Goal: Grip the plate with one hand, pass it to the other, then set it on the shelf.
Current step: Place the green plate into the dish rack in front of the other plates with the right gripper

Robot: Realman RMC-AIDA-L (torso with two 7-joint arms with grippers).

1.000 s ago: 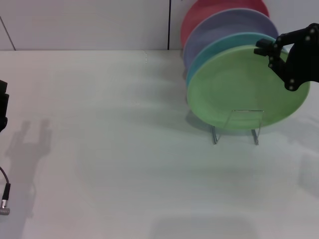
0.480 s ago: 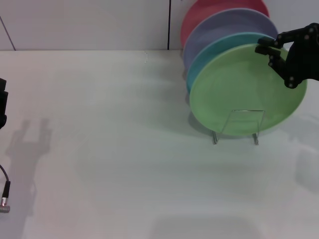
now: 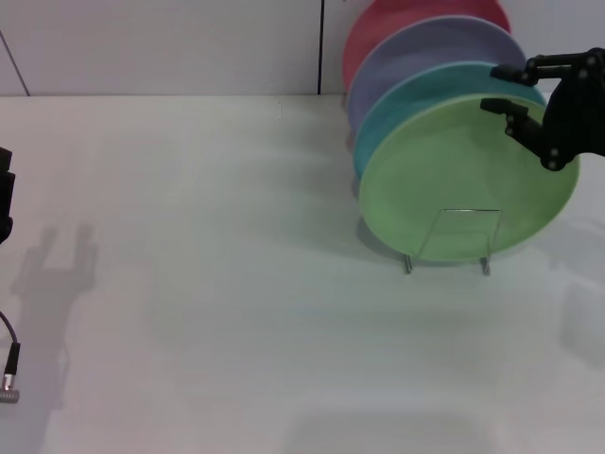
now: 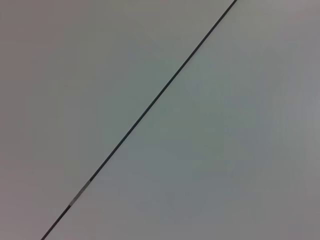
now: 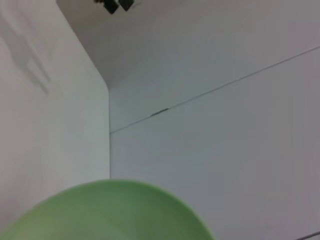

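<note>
Green plate [image 3: 454, 180] racked; right end effector [image 3: 506, 90] parted astride its rim.

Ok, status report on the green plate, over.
Right end effector open at the green plate's top rim. Plate upright in the rack. Left end effector parked at the table's left edge.

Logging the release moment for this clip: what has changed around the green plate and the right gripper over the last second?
The right gripper has opened its jaws at the top edge of the green plate, letting go. The plate has settled a little more upright in the wire rack. The turquoise plate, lavender plate and the left gripper at the table's edge have not moved.
</note>
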